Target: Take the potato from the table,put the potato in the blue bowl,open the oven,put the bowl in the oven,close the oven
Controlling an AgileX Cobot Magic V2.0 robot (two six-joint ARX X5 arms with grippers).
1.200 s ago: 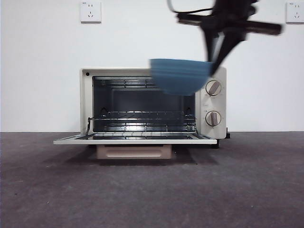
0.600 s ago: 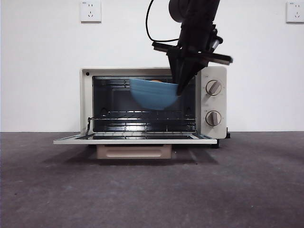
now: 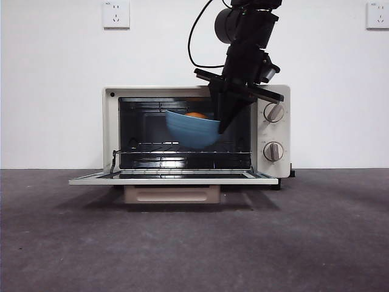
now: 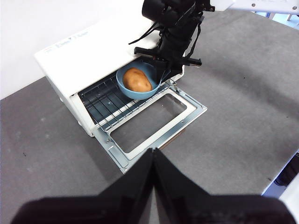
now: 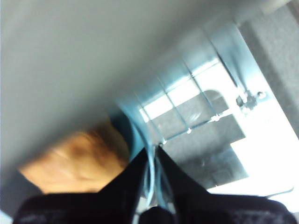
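Sitting in the middle of the front view, the potato (image 3: 196, 115) shows only as an orange crest above the rim of the blue bowl (image 3: 192, 131); the left wrist view shows it whole, lying in the bowl's hollow. The bowl hangs tilted inside the mouth of the oven (image 3: 196, 131), its rim higher toward the left of the frame, its underside above the wire rack (image 3: 182, 146) and, as far as I can judge, not touching it.

That gap is what the coming move turns on: the rack lies directly below the bowl, so the bowl has to come down and level out before it can be let go.

The right gripper (image 3: 222, 121) reaches in from the upper right of the frame, over the front of the oven beside the knobs (image 3: 273, 112), and is clamped on the bowl's right rim; its own wrist view shows both jaws pinched on the thin blue edge with the potato blurred beside them. The door (image 3: 173, 177) lies folded flat and open across the lower middle, resting above the table (image 3: 194, 243).

The left gripper (image 4: 153, 158) waits well back from the oven, jaws pressed together on nothing, so the right arm is plainly the nearer.
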